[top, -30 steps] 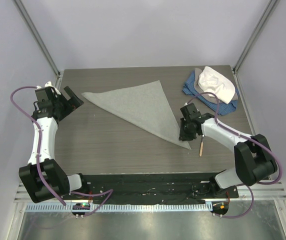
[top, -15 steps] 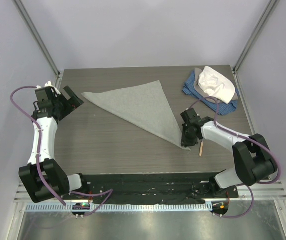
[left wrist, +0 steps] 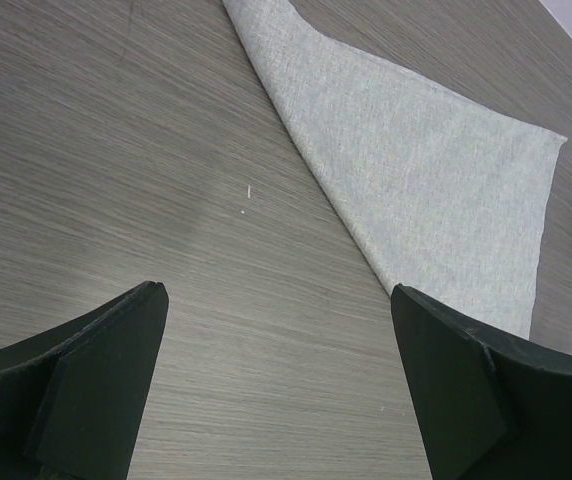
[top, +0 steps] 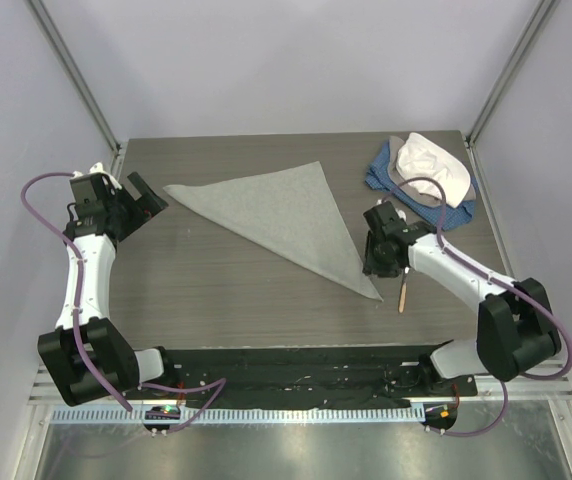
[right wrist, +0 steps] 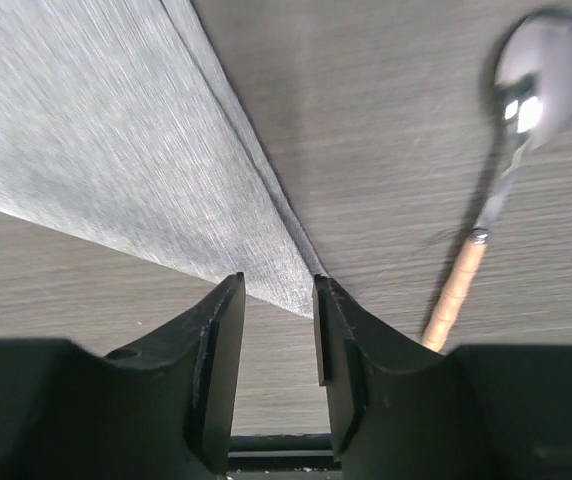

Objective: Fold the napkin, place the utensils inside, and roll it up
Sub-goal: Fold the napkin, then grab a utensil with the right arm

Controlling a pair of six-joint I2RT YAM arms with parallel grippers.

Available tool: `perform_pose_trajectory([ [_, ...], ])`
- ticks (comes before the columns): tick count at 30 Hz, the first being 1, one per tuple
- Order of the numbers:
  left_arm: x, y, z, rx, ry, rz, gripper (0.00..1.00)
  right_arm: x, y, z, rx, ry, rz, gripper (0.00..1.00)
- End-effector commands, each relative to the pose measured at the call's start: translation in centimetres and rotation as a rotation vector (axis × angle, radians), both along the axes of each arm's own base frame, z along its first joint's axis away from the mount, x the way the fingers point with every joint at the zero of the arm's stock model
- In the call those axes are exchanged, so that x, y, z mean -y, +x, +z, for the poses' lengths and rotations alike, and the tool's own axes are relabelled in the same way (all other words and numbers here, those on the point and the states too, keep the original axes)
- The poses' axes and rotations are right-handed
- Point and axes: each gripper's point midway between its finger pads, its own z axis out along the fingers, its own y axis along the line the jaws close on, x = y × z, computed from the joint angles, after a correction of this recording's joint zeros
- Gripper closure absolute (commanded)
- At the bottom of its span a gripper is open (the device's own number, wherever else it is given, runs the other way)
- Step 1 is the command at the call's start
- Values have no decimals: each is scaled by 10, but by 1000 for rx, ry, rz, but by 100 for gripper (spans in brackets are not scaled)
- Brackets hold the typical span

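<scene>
Right pincer (right wrist: 279,300) slightly parted at the near corner of the triangle-folded napkin (right wrist: 116,130).
Its fingers stand a narrow gap apart, gripping nothing, with the grey cloth's point ending just at their tips. The wooden-handled spoon (right wrist: 482,232) lies just right of that corner on the tabletop (right wrist: 366,120), not touching the cloth. The left pincer (left wrist: 276,295) is spread wide and empty beside the napkin's left corner. Heaped blue, grey and white cloths (top: 426,175) sit at the far right.

Laboratory robot cell: pale plain enclosure walls (top: 266,60) and grey aluminium corner posts (top: 76,75) stand beyond the right pincer (top: 376,268); a black metal mounting rail (top: 296,365) lies nearward of it.
</scene>
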Motion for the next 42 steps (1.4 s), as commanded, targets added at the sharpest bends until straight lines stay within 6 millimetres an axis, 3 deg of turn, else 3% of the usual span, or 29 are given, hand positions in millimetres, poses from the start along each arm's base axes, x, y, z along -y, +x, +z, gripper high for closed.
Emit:
perform_pose_trajectory([
  [1, 0, 4, 21, 80, 4, -5, 0, 32, 10, 28, 58, -104, -67, 56],
  [6, 0, 4, 19, 74, 1, -4, 0, 70, 2, 12, -8, -134, -184, 48],
  [10, 2, 6, 18, 71, -10, -8, 0, 86, -1, 1, -46, -142, -219, 45],
  [23, 5, 7, 13, 61, -25, -17, 0, 102, 23, -34, -58, -123, -255, 46],
  [34, 5, 7, 11, 54, -24, -17, 0, 103, 30, -47, -78, -120, -216, 66],
  [38, 8, 8, 12, 57, -14, -25, 0, 99, 33, -52, -83, -107, -195, 82],
  [39, 8, 10, 13, 57, -8, -22, 0, 97, 33, -51, -84, -95, -188, 91],
  [42, 16, 13, 19, 62, 3, -41, 0, 92, 36, -50, -89, -73, -167, 99],
])
